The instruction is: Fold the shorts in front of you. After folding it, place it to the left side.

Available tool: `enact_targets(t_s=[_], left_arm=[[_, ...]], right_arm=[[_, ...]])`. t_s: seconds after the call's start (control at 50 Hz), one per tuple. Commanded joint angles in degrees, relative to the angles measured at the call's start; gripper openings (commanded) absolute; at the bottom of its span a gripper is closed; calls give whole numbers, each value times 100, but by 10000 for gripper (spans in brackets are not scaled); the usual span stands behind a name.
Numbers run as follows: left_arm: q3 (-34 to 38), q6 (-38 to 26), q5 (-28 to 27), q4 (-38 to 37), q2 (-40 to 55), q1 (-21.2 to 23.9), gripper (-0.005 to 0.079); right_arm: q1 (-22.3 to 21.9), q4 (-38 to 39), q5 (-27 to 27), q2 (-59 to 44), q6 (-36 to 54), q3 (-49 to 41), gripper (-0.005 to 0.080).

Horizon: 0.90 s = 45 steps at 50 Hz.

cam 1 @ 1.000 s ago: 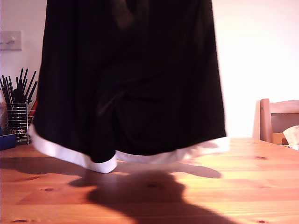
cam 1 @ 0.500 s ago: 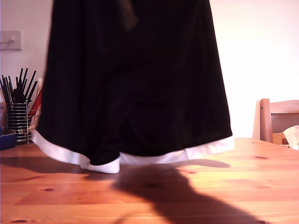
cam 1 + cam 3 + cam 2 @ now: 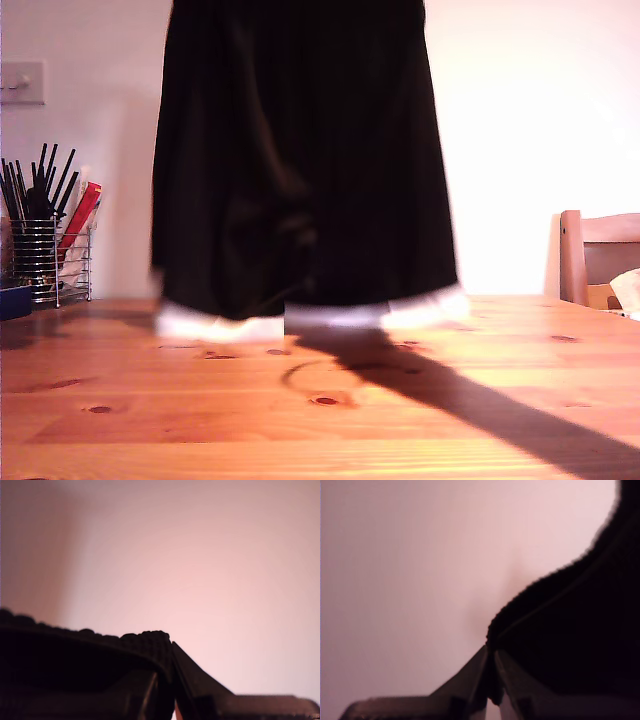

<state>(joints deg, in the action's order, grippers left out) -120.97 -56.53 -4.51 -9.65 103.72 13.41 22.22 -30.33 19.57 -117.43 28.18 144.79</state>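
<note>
The black shorts (image 3: 300, 170) hang in the air in the middle of the exterior view, top edge out of frame, their white hem (image 3: 310, 315) brushing the wooden table (image 3: 320, 420). Neither gripper shows in the exterior view. In the first wrist view my first gripper (image 3: 490, 680) is shut on the ribbed black waistband (image 3: 560, 630), against a pale wall. In the second wrist view my second gripper (image 3: 167, 680) is shut on another stretch of the ribbed waistband (image 3: 75, 650).
A wire holder with black sticks and a red item (image 3: 45, 250) stands at the exterior view's left by the wall. A wooden chair back (image 3: 600, 255) rises at the exterior view's right. A light switch (image 3: 20, 85) is on the wall.
The hanging shorts have drawn narrower and swung away from the camera. Their hem now sits further back on the table, and the holder at the exterior view's left is uncovered.
</note>
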Motion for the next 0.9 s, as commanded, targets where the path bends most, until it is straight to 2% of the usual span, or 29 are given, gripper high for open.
enact_targets(t_s=[0.0,0.02,0.04,0.14,0.3,0.36,0.5,0.58,0.74,0.88], left_arm=[[-269,332,2,-162,-221,9,-21],[-302,332,2,-348,-223,9,-21],[-337,636,-2,-535,-227,9,-21],[-387,772,-66,-1613,-227,9,-21],[-385,1084,-286,-3624,-37,-81,-21],[-385,1462,-420,-4221,72,-177,-21],[-385,1661,-658,-5480,369,-306,-21],[-385,1670,-708,-5910,535,-354,-21],[-385,1740,-739,-6332,710,-378,-21],[-348,1759,-1078,-6601,741,-382,-21]], right_arm=[[28,-214,-61,306,-151,199,-13],[28,-396,-105,306,-188,229,-13],[28,-555,-164,306,-240,243,-13],[28,-1425,-345,306,-546,249,-13],[22,-2881,-1029,269,-1139,216,-13],[-22,-3351,-1296,258,-1434,216,-13],[-63,-4385,-1812,90,-1917,164,-13],[-66,-4760,-1917,-46,-2039,66,-13],[-63,-4771,-2225,-190,-2221,-330,-13],[-63,-4776,-2341,-190,-2234,-903,-13]])
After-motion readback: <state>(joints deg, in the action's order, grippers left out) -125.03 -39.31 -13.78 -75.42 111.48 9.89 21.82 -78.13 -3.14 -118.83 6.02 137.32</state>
